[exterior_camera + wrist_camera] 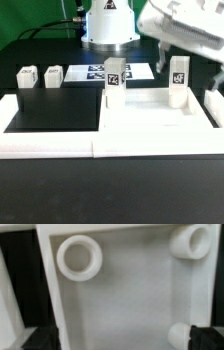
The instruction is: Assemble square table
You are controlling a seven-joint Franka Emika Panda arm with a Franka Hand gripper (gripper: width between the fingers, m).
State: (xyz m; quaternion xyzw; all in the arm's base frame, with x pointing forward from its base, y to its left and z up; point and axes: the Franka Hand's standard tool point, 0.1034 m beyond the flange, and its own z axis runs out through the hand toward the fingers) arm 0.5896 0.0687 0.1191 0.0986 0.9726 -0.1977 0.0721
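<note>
**Two legs upright on the plate, claw wide above**

A long white rail [60, 145] is laid across the near side of the black surface [100, 195]. Just behind it, right of centre, the square plate [150, 112] is seen lying flat. Its round sockets [79, 258] are shown at the corners in the wrist view. At the plate's far corners the left leg [115, 78] and the right leg [178, 76] are stood upright; whether they are screwed in cannot be told. A third leg [27, 77] and a fourth leg [52, 75] are set far left, well apart from the plate. The marker board [90, 72] is laid farther back. The claw [122, 339] is held over the plate, spread wide, gripping nothing.
</note>
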